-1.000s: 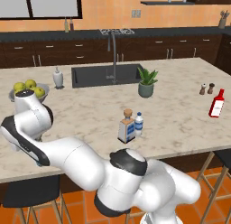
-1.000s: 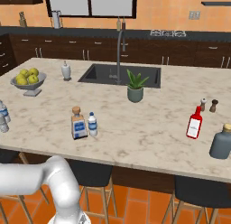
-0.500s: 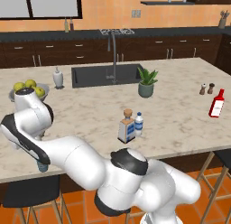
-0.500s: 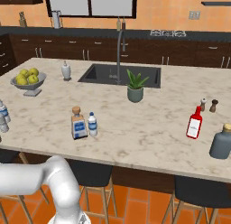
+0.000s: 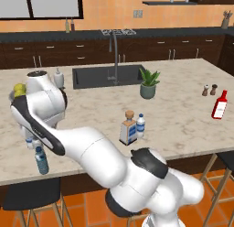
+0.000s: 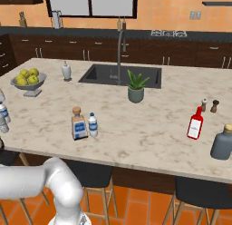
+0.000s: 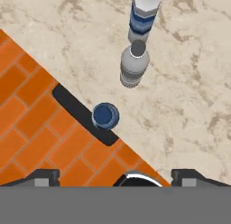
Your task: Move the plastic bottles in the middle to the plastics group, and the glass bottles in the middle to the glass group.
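**One plastic bottle delivered; two middle bottles remaining**

The slim blue-tinted bottle (image 5: 41, 160) stands at the counter's (image 5: 183, 125) near front edge, at its left end, just beside the plastics group: a blue-labelled bottle (image 7: 143, 13) and a greyish clear one (image 7: 132, 65), seen from above in the hand view, where the blue cap sits right over the counter's edge. This transfer appears complete. At mid-counter the clear blue-capped water bottle (image 6: 93, 125) and the cork-stoppered square glass bottle (image 6: 79, 124) stand side by side, not yet moved. The red bottle (image 6: 195, 124) marking the glass group stands well apart, toward the right end. The end effector (image 7: 115, 175) hangs above the blue-tinted bottle with fingers spread wide, holding nothing and touching nothing.
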{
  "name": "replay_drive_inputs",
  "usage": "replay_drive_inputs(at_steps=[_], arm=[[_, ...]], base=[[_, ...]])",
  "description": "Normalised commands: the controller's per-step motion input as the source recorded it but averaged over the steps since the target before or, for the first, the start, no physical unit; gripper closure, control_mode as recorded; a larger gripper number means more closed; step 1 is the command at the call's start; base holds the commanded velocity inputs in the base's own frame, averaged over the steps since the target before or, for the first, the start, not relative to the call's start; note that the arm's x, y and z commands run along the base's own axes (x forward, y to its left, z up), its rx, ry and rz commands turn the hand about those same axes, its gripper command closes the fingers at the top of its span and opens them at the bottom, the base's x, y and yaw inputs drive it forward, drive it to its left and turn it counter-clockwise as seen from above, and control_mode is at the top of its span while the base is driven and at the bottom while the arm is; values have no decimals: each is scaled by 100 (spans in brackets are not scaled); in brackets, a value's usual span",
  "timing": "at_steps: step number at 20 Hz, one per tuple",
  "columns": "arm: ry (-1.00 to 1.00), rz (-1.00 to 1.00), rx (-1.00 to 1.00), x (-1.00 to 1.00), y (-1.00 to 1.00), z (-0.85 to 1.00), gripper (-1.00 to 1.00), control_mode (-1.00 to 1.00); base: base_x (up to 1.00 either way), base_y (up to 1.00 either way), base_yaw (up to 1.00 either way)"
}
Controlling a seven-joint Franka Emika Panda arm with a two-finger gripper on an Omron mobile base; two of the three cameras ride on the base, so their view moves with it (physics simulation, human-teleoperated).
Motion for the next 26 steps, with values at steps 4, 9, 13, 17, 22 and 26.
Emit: replay_drive_inputs(at_steps=[4,9,13,17,22,26], arm=[[-4,-31,11,-42,-100,6,-100,-100],[-2,-40,3,-4,-100,0,-100,-100],[0,-44,0,10,-100,0,-100,-100],[0,-43,0,43,-100,0,-100,-100],[0,-45,0,46,-80,0,-100,-100],[0,-35,0,51,-31,0,-100,-100]], base=[[0,0,0],[0,0,0],[0,0,0],[0,0,0],[0,0,0],[0,0,0]])
